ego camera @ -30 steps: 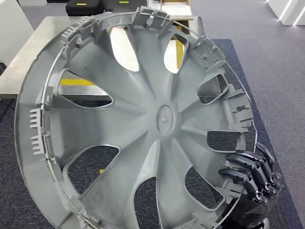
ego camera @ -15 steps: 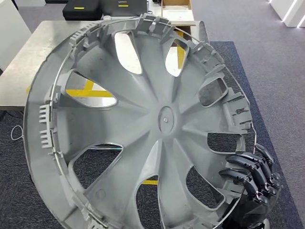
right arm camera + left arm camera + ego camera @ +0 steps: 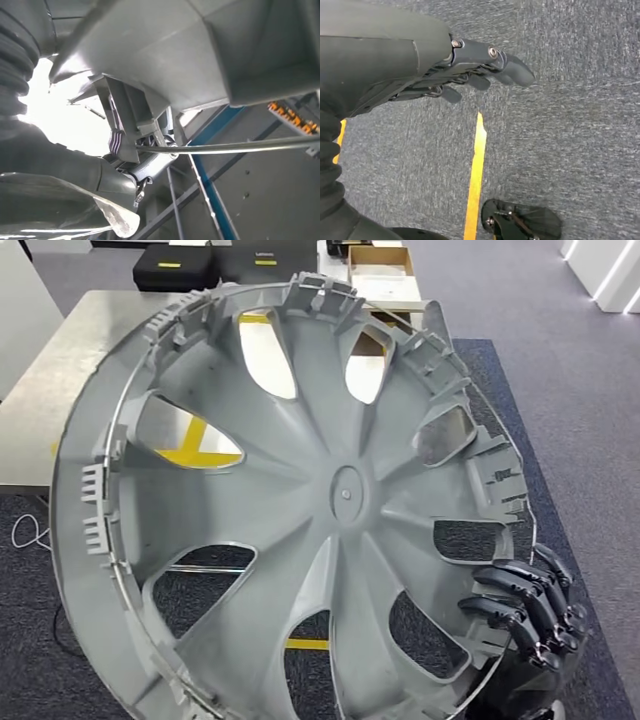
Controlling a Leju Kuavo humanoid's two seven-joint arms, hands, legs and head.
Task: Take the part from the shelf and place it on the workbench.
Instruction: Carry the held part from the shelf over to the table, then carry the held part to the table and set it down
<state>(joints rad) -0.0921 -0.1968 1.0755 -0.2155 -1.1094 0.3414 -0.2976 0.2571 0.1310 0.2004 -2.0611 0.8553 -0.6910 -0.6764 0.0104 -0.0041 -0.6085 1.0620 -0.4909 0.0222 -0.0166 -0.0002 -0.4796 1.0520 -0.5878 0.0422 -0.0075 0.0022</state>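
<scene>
The part (image 3: 302, 500) is a large grey round wheel cover with spoke-shaped openings and a thin metal ring along its rim. It is held up, tilted towards me, in the head view. My right hand (image 3: 532, 615) grips its lower right rim, dark fingers curled over the edge. The right wrist view shows the rim's underside (image 3: 170, 45) close above that hand (image 3: 68, 175). My left hand (image 3: 433, 65) reaches out over the carpet with straight fingers (image 3: 508, 67) and nothing in them. The workbench (image 3: 68, 370), a grey table, lies behind the part at upper left.
Yellow tape on the table (image 3: 192, 445) shows through the part's openings. Black cases (image 3: 177, 265) and a cardboard box (image 3: 377, 260) stand at the far edge. Dark carpet (image 3: 573, 440) with a yellow line (image 3: 474, 170) covers the floor.
The whole picture has shifted, so the camera has moved: the workbench now sits lower and nearer behind the part. My right hand's grip on the rim is unchanged.
</scene>
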